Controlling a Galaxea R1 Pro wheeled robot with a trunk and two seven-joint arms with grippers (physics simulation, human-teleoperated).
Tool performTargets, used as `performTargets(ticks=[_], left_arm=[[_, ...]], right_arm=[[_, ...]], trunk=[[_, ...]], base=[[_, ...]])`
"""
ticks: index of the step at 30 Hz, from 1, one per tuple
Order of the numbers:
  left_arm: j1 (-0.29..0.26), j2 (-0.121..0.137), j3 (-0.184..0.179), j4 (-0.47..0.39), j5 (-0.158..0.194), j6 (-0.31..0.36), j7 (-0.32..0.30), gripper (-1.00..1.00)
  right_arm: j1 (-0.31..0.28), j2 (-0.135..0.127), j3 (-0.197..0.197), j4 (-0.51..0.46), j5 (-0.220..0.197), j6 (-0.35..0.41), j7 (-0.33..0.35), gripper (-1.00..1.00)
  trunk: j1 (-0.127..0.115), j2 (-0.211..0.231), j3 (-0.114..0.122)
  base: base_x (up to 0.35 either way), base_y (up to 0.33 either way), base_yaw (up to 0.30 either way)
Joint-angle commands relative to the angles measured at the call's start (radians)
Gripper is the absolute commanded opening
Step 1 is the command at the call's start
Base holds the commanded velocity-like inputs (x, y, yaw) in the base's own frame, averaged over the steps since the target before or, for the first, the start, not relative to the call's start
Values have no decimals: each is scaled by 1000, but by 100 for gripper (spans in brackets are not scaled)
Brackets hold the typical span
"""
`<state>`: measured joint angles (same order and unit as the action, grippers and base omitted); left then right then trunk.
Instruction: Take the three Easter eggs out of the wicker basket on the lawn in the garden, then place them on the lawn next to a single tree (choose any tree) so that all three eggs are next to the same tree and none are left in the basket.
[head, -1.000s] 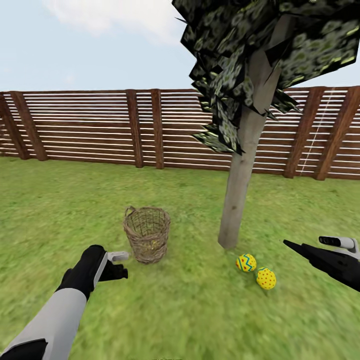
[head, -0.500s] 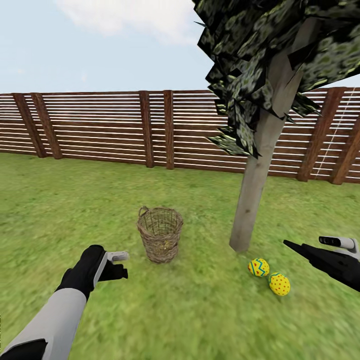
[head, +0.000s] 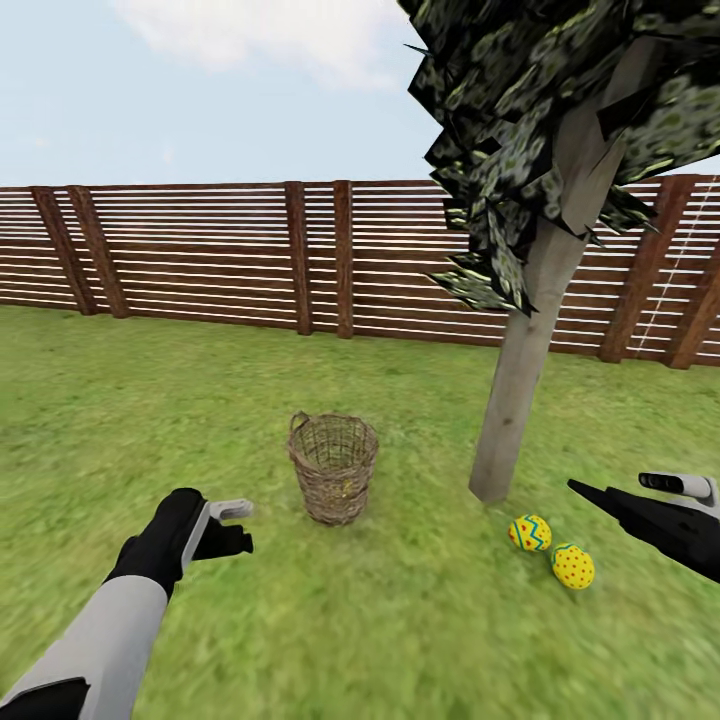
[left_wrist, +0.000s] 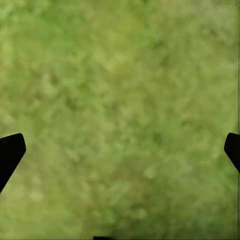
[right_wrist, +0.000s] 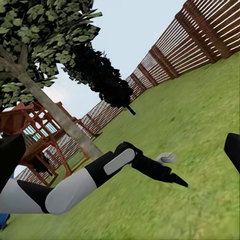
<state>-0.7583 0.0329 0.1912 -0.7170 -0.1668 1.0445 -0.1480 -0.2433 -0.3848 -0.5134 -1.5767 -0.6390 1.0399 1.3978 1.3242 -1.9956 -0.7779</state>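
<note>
Eggs (head: 529, 533) (head: 573, 566), two on the lawn (head: 400, 620) by the tree (head: 515, 400), look light, smooth, roll-prone, so any in the wicker basket (head: 333, 468) wants a cross-belly pinch; left tool (left_wrist: 120, 150) apart, right tool (head: 610, 490) uncertain.

Open lawn (head: 150, 400) around wicker basket (head: 333, 467), tree (head: 520, 380) trunk rising right

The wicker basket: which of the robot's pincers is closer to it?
Left. The left pincer hovers just beside the wicker basket, over the grass. The right pincer is farther off, beyond the tree and two eggs.
</note>
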Motion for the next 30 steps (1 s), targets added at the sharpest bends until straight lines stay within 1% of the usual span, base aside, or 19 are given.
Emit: performTargets(ticks=[1, 4, 6, 15, 21, 30], left_arm=[[-1, 1, 2, -1, -3, 3, -10, 100], [0, 9, 2, -1, 15, 3, -10, 100], [0, 12, 2, -1, 22, 3, -10, 100], [0, 14, 2, -1, 28, 3, -10, 100], [1, 15, 1, 1, 29, 3, -10, 100], [1, 15, 1, 3, 29, 3, -10, 100]], right_arm=[[-1, 0, 0, 0, -3, 7, 0, 100], [-1, 0, 1, -1, -3, 7, -2, 100], [-1, 0, 0, -1, -3, 7, -3, 100], [-1, 0, -2, 1, -3, 7, 1, 100], [-1, 0, -2, 2, -2, 7, 2, 100], [-1, 0, -2, 4, -4, 7, 3, 100]], trunk=[[0, 0, -1], [0, 0, -1], [0, 0, -1], [0, 0, -1], [0, 0, 0], [0, 0, 7]], base=[[-6, 270, 0], [-4, 276, 0], [-2, 282, 0], [23, 228, 0], [174, 164, -44], [248, 176, -195]])
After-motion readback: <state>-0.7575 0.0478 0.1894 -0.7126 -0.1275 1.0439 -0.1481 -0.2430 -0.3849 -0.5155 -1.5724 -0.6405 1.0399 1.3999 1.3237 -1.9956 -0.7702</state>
